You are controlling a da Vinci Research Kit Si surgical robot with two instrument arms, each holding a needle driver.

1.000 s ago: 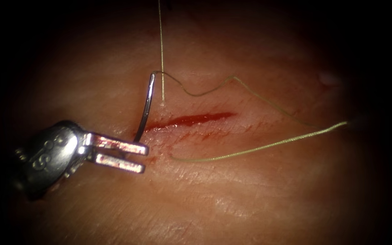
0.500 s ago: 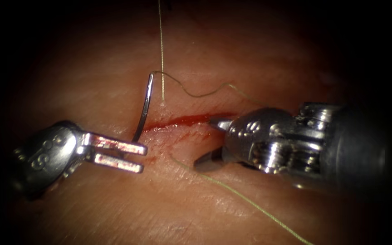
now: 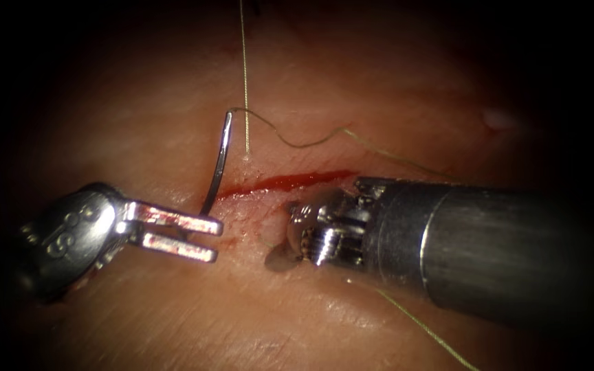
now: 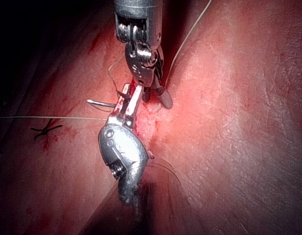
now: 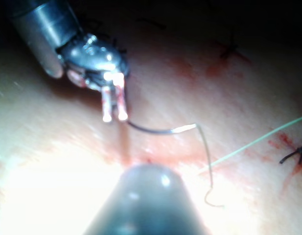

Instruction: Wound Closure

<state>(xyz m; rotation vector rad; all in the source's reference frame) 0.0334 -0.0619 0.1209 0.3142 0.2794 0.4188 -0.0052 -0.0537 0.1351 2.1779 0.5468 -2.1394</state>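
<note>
The curved needle (image 3: 220, 161) stands upright at the left end of the cut (image 3: 290, 181), its lower end between the jaws of my left tool (image 3: 218, 240). That tool's jaws hold the needle. Thread (image 3: 311, 143) leaves the needle's top end and trails right above the cut. My right tool (image 3: 280, 251) points down at the tissue just below the cut, over a strand of thread, jaws open. The left wrist view has the needle (image 4: 102, 103), left tool (image 4: 132, 93) and right tool (image 4: 155, 97) close together. The right wrist view shows the needle (image 5: 155, 130) by the left tool (image 5: 114, 117).
Red fluid fills the cut and stains the tissue (image 3: 352, 323) around it. One strand of thread (image 3: 243, 69) runs straight up from beside the needle. Dark knotted stitches (image 4: 43, 129) (image 5: 292, 154) sit further along the tissue.
My right tool came in from the right, moved left along the lower side of the cut and tipped its jaws down; the thread there shifted. Left tool and needle stayed still.
</note>
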